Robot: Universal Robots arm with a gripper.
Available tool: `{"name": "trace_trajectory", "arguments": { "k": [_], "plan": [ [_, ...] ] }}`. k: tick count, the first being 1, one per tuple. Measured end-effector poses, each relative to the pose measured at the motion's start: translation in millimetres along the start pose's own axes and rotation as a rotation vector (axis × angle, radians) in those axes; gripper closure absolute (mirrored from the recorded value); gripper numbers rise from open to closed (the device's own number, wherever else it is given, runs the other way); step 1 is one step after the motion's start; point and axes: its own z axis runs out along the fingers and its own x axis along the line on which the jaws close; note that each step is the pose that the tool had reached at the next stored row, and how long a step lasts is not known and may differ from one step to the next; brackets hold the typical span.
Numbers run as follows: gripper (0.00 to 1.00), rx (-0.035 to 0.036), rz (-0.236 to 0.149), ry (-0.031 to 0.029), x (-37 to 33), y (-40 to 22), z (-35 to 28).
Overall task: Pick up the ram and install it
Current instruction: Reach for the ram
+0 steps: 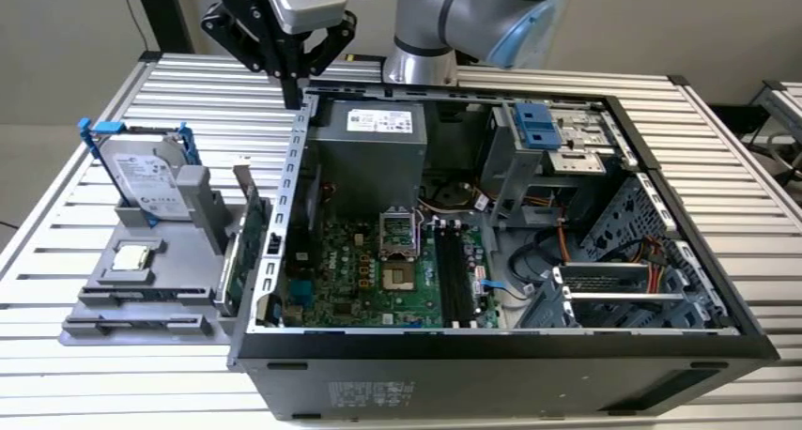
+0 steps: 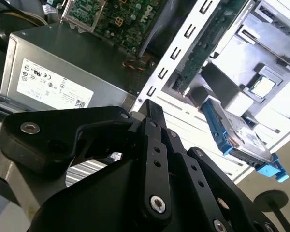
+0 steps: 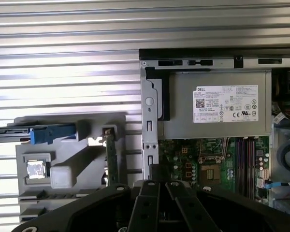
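Standing on its long edge in a grey holder (image 1: 131, 310), the ram (image 1: 229, 278) appears in the exterior view as a thin, dark strip. It sits outside the computer case (image 1: 501, 378) on the exterior view's left, just beside a taller green card (image 1: 255, 233) held in the same holder. Its detail is hard to make out. It is probably light and stiff but fragile, with smooth faces that could slip and a lower contact edge best left untouched. The safest hold looks like a pinch across the two flat faces near the middle of the free top edge, which would keep it level. The card near the ram's end leaves room for a finger on either side. Inside the open case lies the motherboard (image 1: 363, 270), with long black slots (image 1: 454, 282) near its middle. The gripper (image 1: 296, 97) hangs above the far corner of the case, well apart from the ram. Its fingers are pressed together with nothing between them, as the first wrist view also shows (image 3: 160, 180).
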Motion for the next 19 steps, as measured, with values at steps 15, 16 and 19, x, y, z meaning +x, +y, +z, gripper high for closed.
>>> {"name": "trace_trajectory", "arguments": {
  "k": [15, 16, 19],
  "plan": [
    [1.0, 0.0, 0.0, -0.0001, 10.1, -0.5, -0.2],
    [1.0, 0.0, 0.0, 0.0, 10.6, -0.6, -0.2],
    [1.0, 0.0, 0.0, 0.0, 11.8, -0.6, -0.2]
  ]
}}
